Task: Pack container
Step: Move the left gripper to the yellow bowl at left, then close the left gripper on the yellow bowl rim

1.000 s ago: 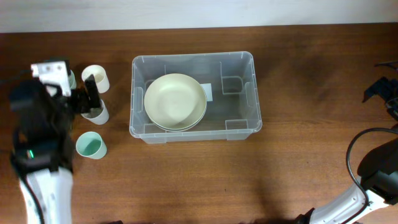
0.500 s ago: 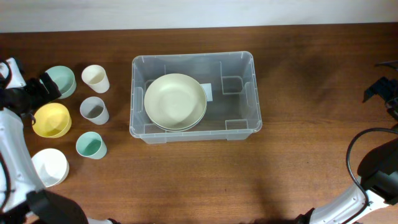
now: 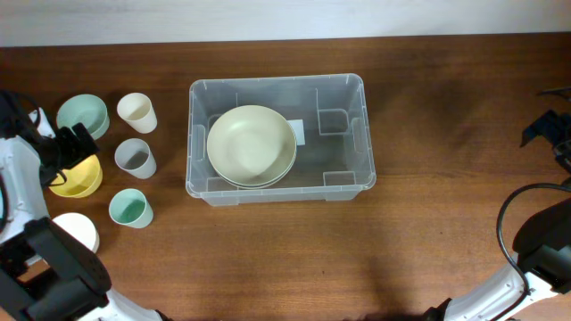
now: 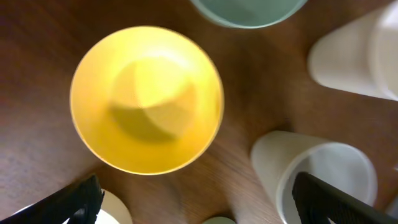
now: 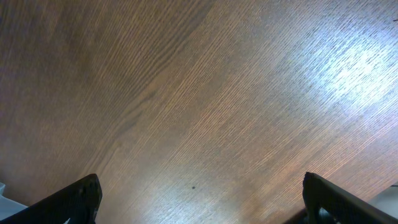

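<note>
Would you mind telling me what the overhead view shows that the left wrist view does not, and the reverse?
Only overhead: the container holding a cream dish, and the right arm. Only left wrist: the whole empty inside of the yellow bowl, which the left gripper partly covers overhead. Both: the yellow bowl, green bowl, grey cup and cream cup.

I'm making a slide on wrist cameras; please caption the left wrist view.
Open left gripper above a yellow bowl, with a green bowl, grey cup and cream cup nearby on the table.
</note>
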### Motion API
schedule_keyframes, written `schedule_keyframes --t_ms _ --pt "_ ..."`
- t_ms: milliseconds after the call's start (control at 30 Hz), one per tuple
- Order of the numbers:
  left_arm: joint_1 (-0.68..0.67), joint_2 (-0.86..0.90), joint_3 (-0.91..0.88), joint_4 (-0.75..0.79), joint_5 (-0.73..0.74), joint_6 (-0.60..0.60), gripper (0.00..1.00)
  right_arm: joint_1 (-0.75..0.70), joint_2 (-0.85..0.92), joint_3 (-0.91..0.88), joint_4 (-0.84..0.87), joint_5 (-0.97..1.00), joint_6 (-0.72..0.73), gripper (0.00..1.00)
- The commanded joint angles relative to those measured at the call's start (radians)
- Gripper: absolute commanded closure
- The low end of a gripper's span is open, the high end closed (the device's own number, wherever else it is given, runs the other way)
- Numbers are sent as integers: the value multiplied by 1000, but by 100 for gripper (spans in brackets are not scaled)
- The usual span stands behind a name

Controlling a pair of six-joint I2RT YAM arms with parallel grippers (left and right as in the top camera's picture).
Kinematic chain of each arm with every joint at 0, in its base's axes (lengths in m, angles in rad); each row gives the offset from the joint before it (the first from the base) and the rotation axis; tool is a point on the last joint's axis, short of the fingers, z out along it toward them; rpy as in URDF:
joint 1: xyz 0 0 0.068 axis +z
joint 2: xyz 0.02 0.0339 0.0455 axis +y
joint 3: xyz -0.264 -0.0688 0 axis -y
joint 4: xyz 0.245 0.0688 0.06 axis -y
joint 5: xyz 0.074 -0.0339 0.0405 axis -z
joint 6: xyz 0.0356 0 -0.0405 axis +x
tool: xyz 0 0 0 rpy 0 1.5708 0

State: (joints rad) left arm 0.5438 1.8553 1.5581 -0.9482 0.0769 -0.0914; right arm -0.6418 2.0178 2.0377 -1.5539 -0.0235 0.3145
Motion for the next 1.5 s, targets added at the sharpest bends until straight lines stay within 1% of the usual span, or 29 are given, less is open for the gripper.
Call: schedule_keyframes --t_ms 0,167,400,567,700,833,1067,1333,1467 --pt "0 45 15 -8 -87 -28 1 0 -24 -2 2 9 8 1" --pt "0 80 15 1 -102 -27 1 0 -24 -2 2 9 8 1" --pt "0 149 15 16 -104 22 1 0 -24 -2 2 9 8 1" --pt "-6 169 15 33 -104 100 1 0 -24 -2 2 9 8 1" --pt "-6 176 15 42 -103 118 1 0 -24 -2 2 9 8 1" --pt "-19 187 15 47 -105 188 1 0 -24 -2 2 9 8 1" --pt "-53 193 15 53 -130 261 1 0 -24 -2 2 9 8 1" --pt "-72 222 15 62 -196 266 1 0 -24 -2 2 9 8 1" --pt "-72 250 15 61 -206 266 1 0 -24 -2 2 9 8 1"
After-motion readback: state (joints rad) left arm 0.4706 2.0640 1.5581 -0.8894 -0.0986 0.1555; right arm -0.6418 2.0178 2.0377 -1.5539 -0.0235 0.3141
